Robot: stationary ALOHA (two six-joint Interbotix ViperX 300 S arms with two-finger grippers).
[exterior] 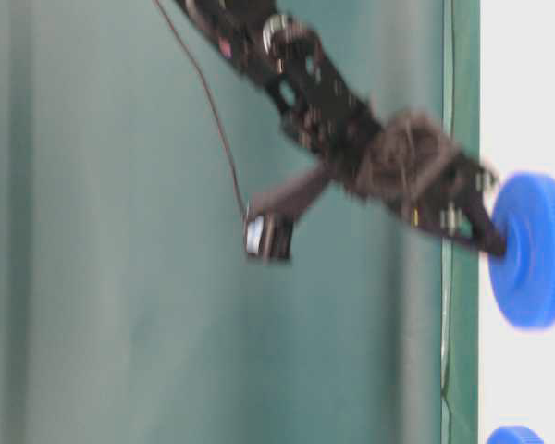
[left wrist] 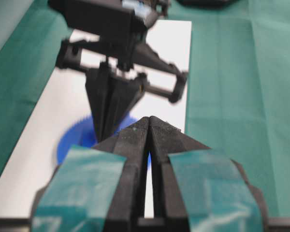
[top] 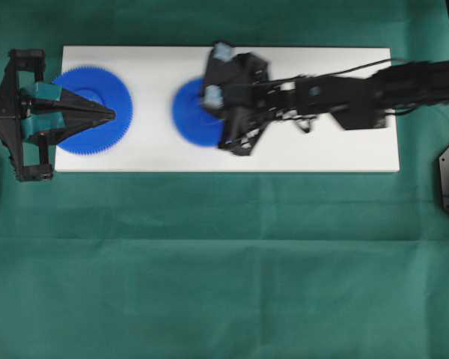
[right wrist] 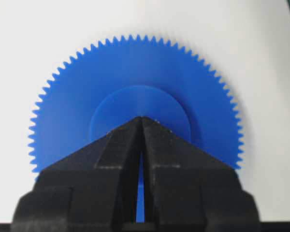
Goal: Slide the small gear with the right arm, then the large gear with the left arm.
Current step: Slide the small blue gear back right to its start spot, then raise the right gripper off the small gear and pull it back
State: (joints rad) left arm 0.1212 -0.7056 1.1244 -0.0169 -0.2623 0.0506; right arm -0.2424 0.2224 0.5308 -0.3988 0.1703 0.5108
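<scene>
Even, bright light; right arm motion-blurred.

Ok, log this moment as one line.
right gripper: shut, tip on small gear hub | left gripper: shut, over large gear | both gears on white board

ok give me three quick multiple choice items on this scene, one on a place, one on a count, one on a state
1. Where does the right gripper tip sit?
A. on the small gear's hub
B. on the green cloth
C. on the large gear

2. How many blue gears lie on the white board?
A. one
B. two
C. three

3. How do the left gripper's fingers stand?
A. wide apart
B. closed together
C. clamped around a gear's rim

Answers:
1. A, the right wrist view shows the tip on the small gear at its raised hub.
2. B, overhead the small gear and the large gear both lie on the board.
3. B, the left wrist view shows the fingers meeting at the tip.
</scene>
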